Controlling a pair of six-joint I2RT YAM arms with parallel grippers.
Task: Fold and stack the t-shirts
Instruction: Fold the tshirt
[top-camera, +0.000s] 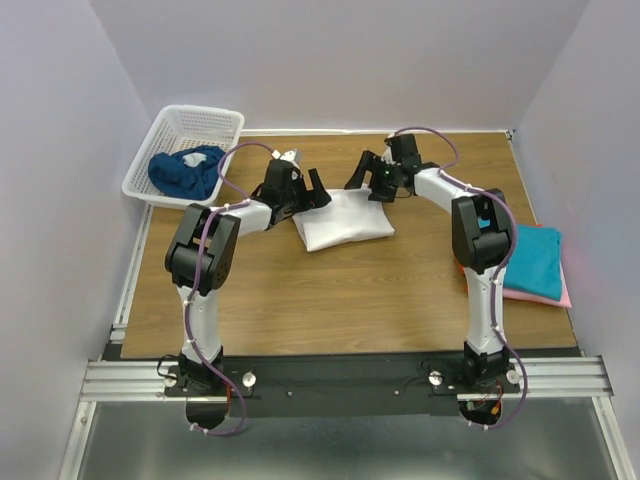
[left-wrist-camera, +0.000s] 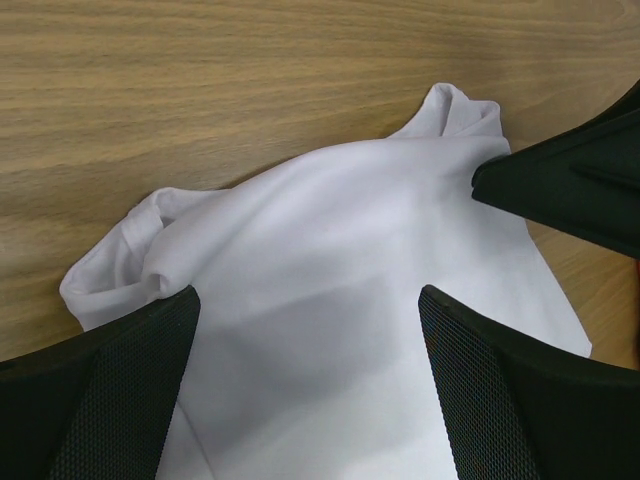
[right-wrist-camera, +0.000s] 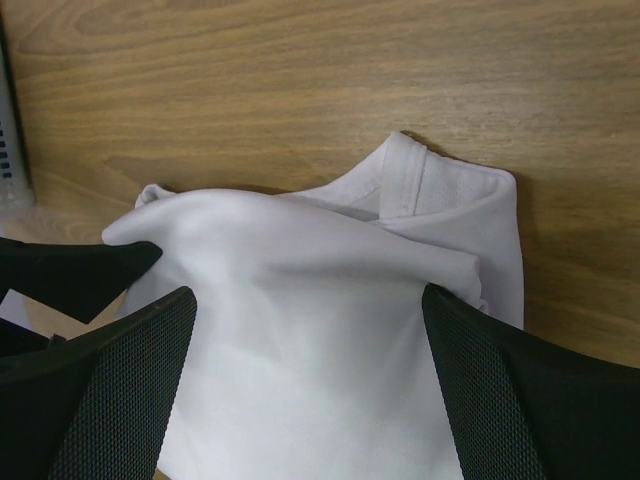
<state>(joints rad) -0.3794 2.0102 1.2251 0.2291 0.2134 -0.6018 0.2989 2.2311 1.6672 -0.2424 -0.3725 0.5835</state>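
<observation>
- White t-shirt (top-camera: 345, 222) is lying mid-worktop (top-camera: 350, 300), loosely folded into a rough rectangle. Its long axis is running left to right, slightly skewed.
- Left end effector (top-camera: 308, 192) is hovering over the shirt's far-left corner, jaws spread wide and gripping nothing. The left wrist view is showing bunched, loose cloth at that corner.
- Right end effector (top-camera: 370, 178) is hanging over the far-right edge, likewise released and empty. The right wrist view is showing the collar just beyond its fingers.
- Cannot tell whether either is touching the cloth.
- Key relation: the shirt is lying below both end effectors and stretching away toward the near side. Each arm is fronting its own end of the far edge, neither clearly nearer.
- Judgement: the fold is looking unfinished. The next move is probably calling for both arms to come down on that far edge together.
- Dark blue t-shirt (top-camera: 185, 172) is sitting in the basket (top-camera: 200, 112), far left.
- Teal t-shirt (top-camera: 535, 260) is lying on a pink t-shirt (top-camera: 563, 293) at the right edge, well apart, with the right arm closer.
</observation>
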